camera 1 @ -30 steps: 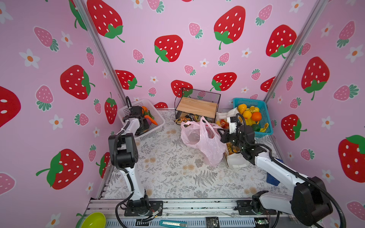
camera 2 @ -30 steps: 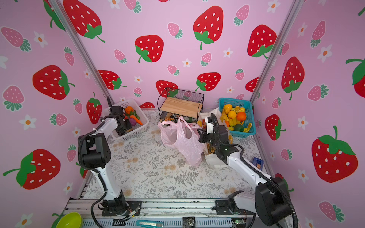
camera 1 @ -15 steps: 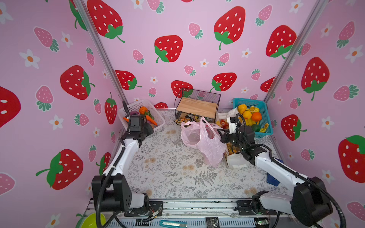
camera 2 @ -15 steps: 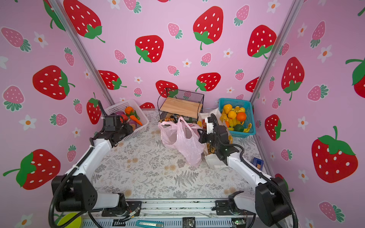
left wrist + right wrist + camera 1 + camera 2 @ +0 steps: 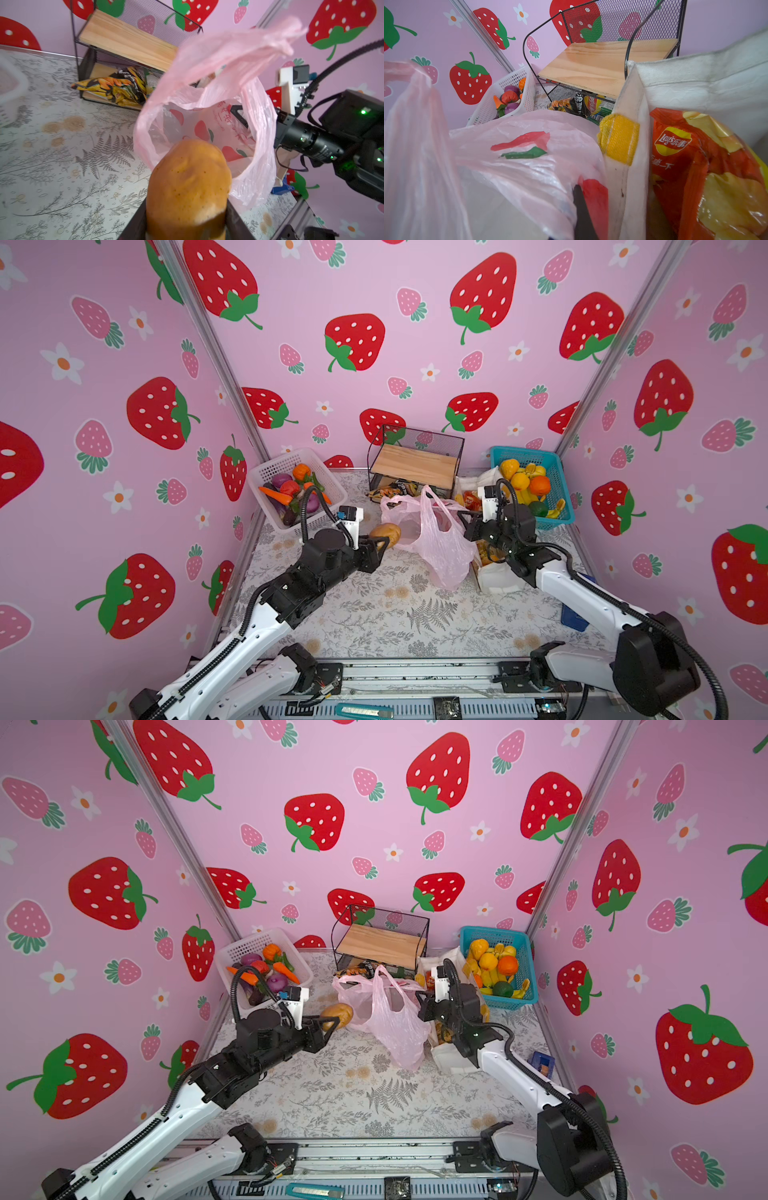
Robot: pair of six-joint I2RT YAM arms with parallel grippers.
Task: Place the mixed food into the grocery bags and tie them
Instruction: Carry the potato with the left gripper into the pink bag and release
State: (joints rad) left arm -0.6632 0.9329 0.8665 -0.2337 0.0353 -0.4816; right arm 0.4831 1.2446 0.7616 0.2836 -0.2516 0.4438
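my left gripper (image 5: 381, 545) is clamped on a brown potato (image 5: 386, 532), jaws on its lower end, the rest sticking out ahead toward the pink bag (image 5: 434, 543), clear of the table (image 5: 374, 614); in both top views the potato sits right at the bag's left edge, can't tell if it touches the film. From the left wrist view the potato (image 5: 188, 182) is lined up just short of the bag mouth, which is open and facing me, but one loop handle (image 5: 239, 47) flops across above the opening, blurred. My right gripper (image 5: 467, 527) is closed tight, pinching the bag's far rim and holding it up; the right wrist view shows one black finger (image 5: 580, 207) pressed into the pink film. Tote (image 5: 494, 576) stands just right of the bag, hard against it, under my right wrist, with a yellow handle (image 5: 618, 139) at its edge and a red-orange packet (image 5: 695, 166) inside. Behind the bag is a wire rack (image 5: 415, 464) with a wood shelf, more packets (image 5: 392, 490) lying under it. White basket (image 5: 270, 472) is back left, holding veg (image 5: 291, 493); my left arm's cable arcs in front of it. Blue basket (image 5: 559, 477) is back right, full of fruit (image 5: 523, 485). Small blue box (image 5: 575, 616) sits at the right table edge beside my right arm, cutter (image 5: 363, 711) on the front rail
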